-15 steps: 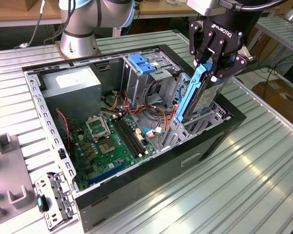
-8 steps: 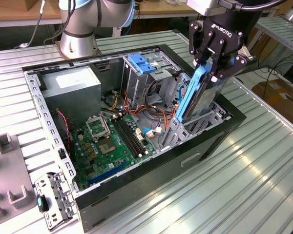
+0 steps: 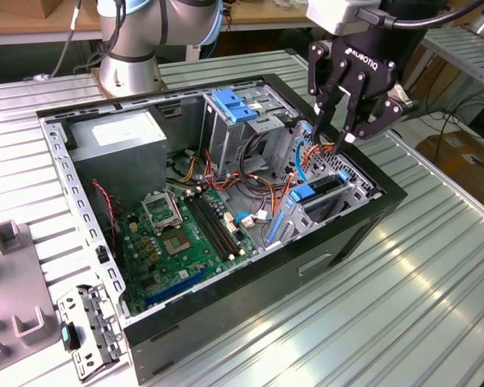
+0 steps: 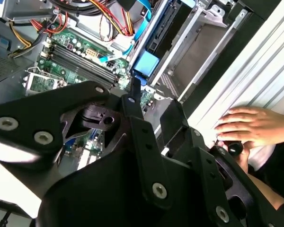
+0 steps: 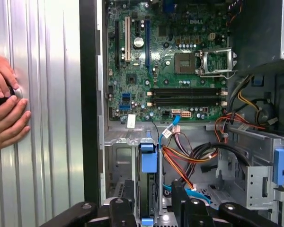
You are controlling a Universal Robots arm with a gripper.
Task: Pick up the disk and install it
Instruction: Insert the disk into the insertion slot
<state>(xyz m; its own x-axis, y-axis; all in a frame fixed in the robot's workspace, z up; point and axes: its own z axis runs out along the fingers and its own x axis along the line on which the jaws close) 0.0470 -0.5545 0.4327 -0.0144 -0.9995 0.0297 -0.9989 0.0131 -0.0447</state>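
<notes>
The disk (image 3: 319,193), a dark drive in a bright blue carrier, stands on edge in the metal bay at the corner of the open computer case (image 3: 371,218), at the exterior view's right. Its blue end (image 5: 148,161) and dark body (image 4: 166,33) show in both wrist views. My gripper (image 3: 329,135) hangs just above the case behind the disk, open and holding nothing. In the first wrist view the black fingers (image 5: 122,208) sit on either side of the disk's line.
A tall grey cage with a blue latch (image 3: 234,105) rises mid-case beside orange and blue cables (image 3: 306,161). The green motherboard (image 3: 185,234) lies on the case floor. A person's hands (image 5: 7,109) rest on the ribbed table outside the case wall. A loose bracket (image 3: 85,330) lies at the table's front.
</notes>
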